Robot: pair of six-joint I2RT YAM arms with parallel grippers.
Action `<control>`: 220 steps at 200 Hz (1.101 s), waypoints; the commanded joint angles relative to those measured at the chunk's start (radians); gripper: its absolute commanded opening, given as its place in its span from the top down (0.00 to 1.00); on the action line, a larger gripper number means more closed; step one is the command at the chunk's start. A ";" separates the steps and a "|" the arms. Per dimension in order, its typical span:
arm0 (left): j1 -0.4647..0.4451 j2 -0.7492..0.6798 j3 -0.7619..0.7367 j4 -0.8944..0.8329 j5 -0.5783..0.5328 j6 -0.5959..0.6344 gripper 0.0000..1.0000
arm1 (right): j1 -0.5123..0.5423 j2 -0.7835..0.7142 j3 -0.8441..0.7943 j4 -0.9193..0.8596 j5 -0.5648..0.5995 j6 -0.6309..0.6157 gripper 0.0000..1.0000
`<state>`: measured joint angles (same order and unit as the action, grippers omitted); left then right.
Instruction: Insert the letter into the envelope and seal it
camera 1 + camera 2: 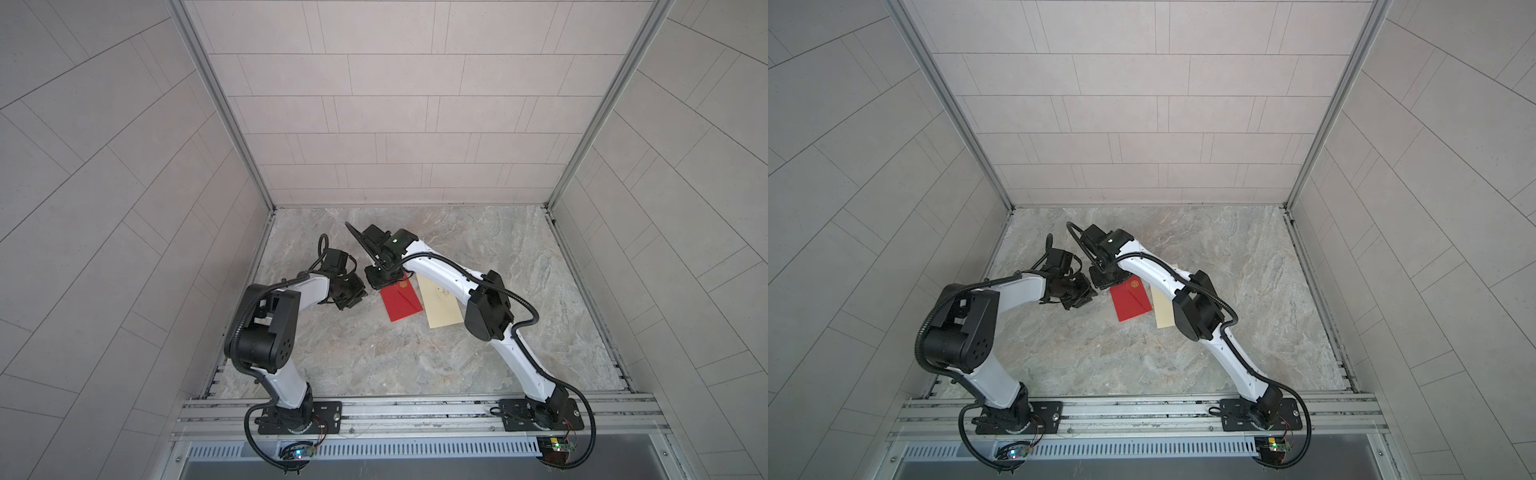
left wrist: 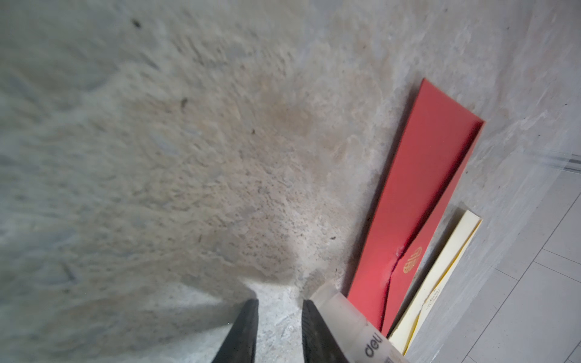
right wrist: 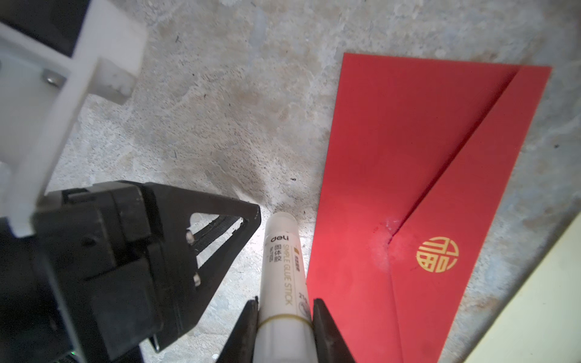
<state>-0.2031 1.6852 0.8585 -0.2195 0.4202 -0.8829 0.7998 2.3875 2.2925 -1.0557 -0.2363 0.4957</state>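
beside the red envelope (image 3: 408, 157), right tool (image 3: 284, 301) pinches glue stick (image 3: 281, 261); left tool (image 2: 279, 303) slightly spread.

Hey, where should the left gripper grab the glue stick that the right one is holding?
Probably the free end of the glue stick, which juts out past the right gripper. Come from the side away from the red envelope, where the left gripper is, jaws across the round barrel.

A marbled grey-beige tabletop (image 2: 188, 157) spreads beneath the left gripper (image 2: 279, 303) and the right gripper (image 3: 284, 301). Pale tiled walls (image 1: 395, 124) rise beyond them. An aluminium rail (image 1: 415, 409) and a slotted vent grille (image 1: 415, 451) lie by the arm bases.
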 commanded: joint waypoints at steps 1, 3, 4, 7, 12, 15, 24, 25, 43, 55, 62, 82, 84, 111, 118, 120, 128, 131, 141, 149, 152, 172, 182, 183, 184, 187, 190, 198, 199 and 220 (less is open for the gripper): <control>0.006 -0.053 -0.003 -0.062 -0.069 -0.008 0.68 | -0.033 -0.150 -0.132 0.141 -0.047 0.027 1.00; 0.007 -0.058 -0.002 -0.065 -0.072 -0.009 0.68 | -0.038 -0.162 -0.146 0.157 -0.048 0.031 1.00; 0.007 -0.061 -0.001 -0.065 -0.073 -0.009 0.68 | -0.040 -0.169 -0.158 0.166 -0.048 0.032 1.00; 0.008 -0.068 0.000 -0.067 -0.079 -0.010 0.68 | -0.047 -0.200 -0.180 0.191 -0.050 0.039 1.00; 0.010 -0.080 0.004 -0.071 -0.087 -0.010 0.68 | -0.060 -0.243 -0.230 0.231 -0.055 0.048 1.00; 0.013 -0.087 0.006 -0.075 -0.093 -0.010 0.68 | -0.068 -0.266 -0.254 0.253 -0.055 0.055 1.00; 0.016 -0.106 0.013 -0.082 -0.106 -0.010 0.68 | -0.093 -0.331 -0.340 0.309 -0.054 0.074 1.00; 0.018 -0.109 0.013 -0.084 -0.107 -0.010 0.68 | -0.097 -0.338 -0.354 0.316 -0.054 0.077 1.00; 0.021 -0.142 0.020 -0.094 -0.130 -0.005 0.68 | -0.151 -0.432 -0.523 0.399 -0.022 0.100 1.00; 0.022 -0.159 0.020 -0.093 -0.142 -0.006 0.68 | -0.192 -0.476 -0.636 0.457 -0.012 0.119 1.00; 0.020 -0.166 0.017 -0.093 -0.145 -0.005 0.68 | -0.214 -0.495 -0.707 0.491 -0.010 0.132 1.00; 0.022 -0.171 0.010 -0.091 -0.144 -0.005 0.68 | -0.267 -0.528 -0.855 0.611 -0.019 0.163 1.00; 0.021 -0.170 0.010 -0.091 -0.144 -0.004 0.68 | -0.270 -0.529 -0.866 0.620 -0.021 0.166 1.00; 0.021 -0.173 -0.001 -0.092 -0.143 -0.006 0.68 | -0.287 -0.535 -0.967 0.736 -0.029 0.182 1.00; 0.021 -0.174 -0.002 -0.093 -0.145 -0.006 0.68 | -0.287 -0.537 -0.983 0.752 -0.032 0.184 1.00; 0.021 -0.175 -0.004 -0.093 -0.144 -0.006 0.68 | -0.285 -0.538 -0.989 0.757 -0.033 0.184 1.00; 0.021 -0.179 -0.005 -0.094 -0.145 -0.007 0.68 | -0.284 -0.543 -1.008 0.769 -0.038 0.185 1.00; 0.021 -0.178 -0.006 -0.096 -0.145 -0.007 0.68 | -0.283 -0.544 -1.016 0.770 -0.037 0.187 1.00; 0.021 -0.183 -0.008 -0.095 -0.149 -0.009 0.67 | -0.279 -0.551 -1.038 0.769 -0.031 0.188 1.00; 0.020 -0.184 -0.009 -0.094 -0.149 -0.010 0.67 | -0.276 -0.557 -1.061 0.768 -0.029 0.188 1.00; 0.020 -0.185 -0.010 -0.094 -0.149 -0.010 0.67 | -0.275 -0.559 -1.067 0.767 -0.027 0.187 1.00; 0.021 -0.180 -0.011 -0.092 -0.144 -0.010 0.66 | -0.270 -0.572 -1.116 0.767 -0.019 0.187 1.00; 0.019 -0.177 -0.011 -0.090 -0.144 -0.010 0.66 | -0.269 -0.576 -1.135 0.764 -0.013 0.188 1.00; 0.019 -0.177 -0.010 -0.090 -0.143 -0.010 0.66 | -0.269 -0.576 -1.136 0.764 -0.012 0.188 1.00; 0.019 -0.176 -0.010 -0.090 -0.143 -0.010 0.66 | -0.268 -0.576 -1.138 0.764 -0.012 0.188 1.00; 0.019 -0.175 -0.010 -0.088 -0.141 -0.010 0.66 | -0.266 -0.576 -1.142 0.764 -0.011 0.187 1.00; 0.019 -0.174 -0.010 -0.087 -0.138 -0.010 0.65 | -0.266 -0.576 -1.145 0.762 -0.008 0.187 1.00; 0.017 -0.170 -0.009 -0.086 -0.133 -0.009 0.65 | -0.261 -0.576 -1.149 0.753 0.005 0.184 0.99; 0.017 -0.170 -0.009 -0.086 -0.133 -0.009 0.65 | -0.260 -0.576 -1.149 0.752 0.007 0.184 0.99; 0.016 -0.167 -0.004 -0.084 -0.121 -0.001 0.64 | -0.252 -0.573 -1.166 0.740 0.016 0.190 0.89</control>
<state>-0.1856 1.5295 0.8581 -0.2966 0.2977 -0.8864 0.5404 1.8175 1.1656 -0.2317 -0.2733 0.6704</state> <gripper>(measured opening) 0.356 0.282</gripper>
